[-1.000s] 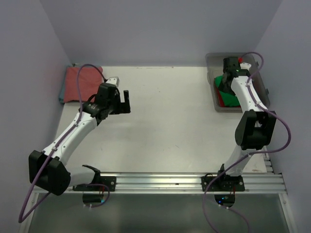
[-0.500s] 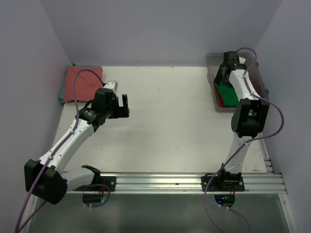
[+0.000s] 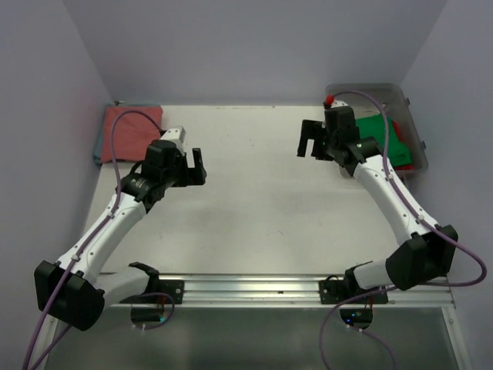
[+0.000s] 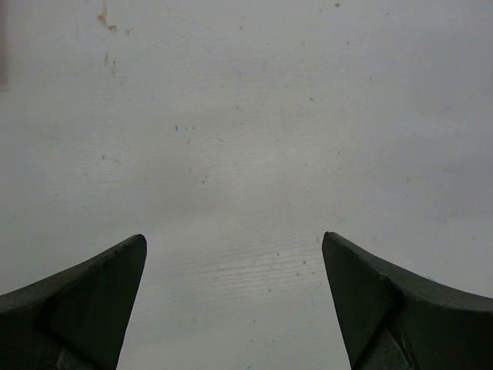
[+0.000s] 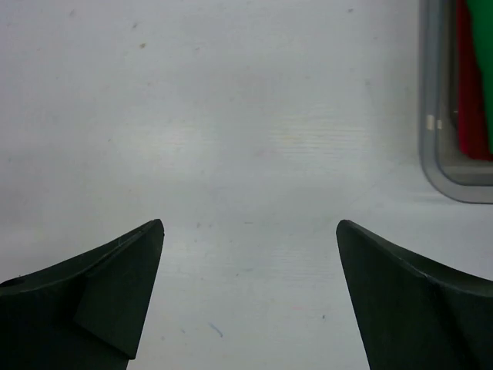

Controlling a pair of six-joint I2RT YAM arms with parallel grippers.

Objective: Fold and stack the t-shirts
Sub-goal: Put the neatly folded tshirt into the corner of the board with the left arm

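Observation:
A folded salmon-red t-shirt (image 3: 127, 131) lies at the table's far left corner, with a dusty teal-blue t-shirt's edge (image 3: 98, 151) showing under it. A bright green t-shirt (image 3: 383, 132) and a red t-shirt (image 3: 404, 156) lie bunched in the clear bin (image 3: 368, 89) at the far right. My left gripper (image 3: 194, 169) (image 4: 233, 254) hovers open over bare table, right of the salmon-red shirt. My right gripper (image 3: 310, 150) (image 5: 250, 231) is open and empty over the table, just left of the bin. The bin's corner (image 5: 451, 181) and red cloth (image 5: 471, 100) show at the right wrist view's edge.
Purple-grey walls close the table on the left, back and right. An aluminium rail (image 3: 269, 287) with both arm bases runs along the near edge. A purple cable (image 3: 123, 139) loops above the left arm over the salmon-red shirt.
My right gripper has come out of the bin and swung left over the table with nothing in it. The green shirt now lies uncovered. The left arm shifted only slightly.

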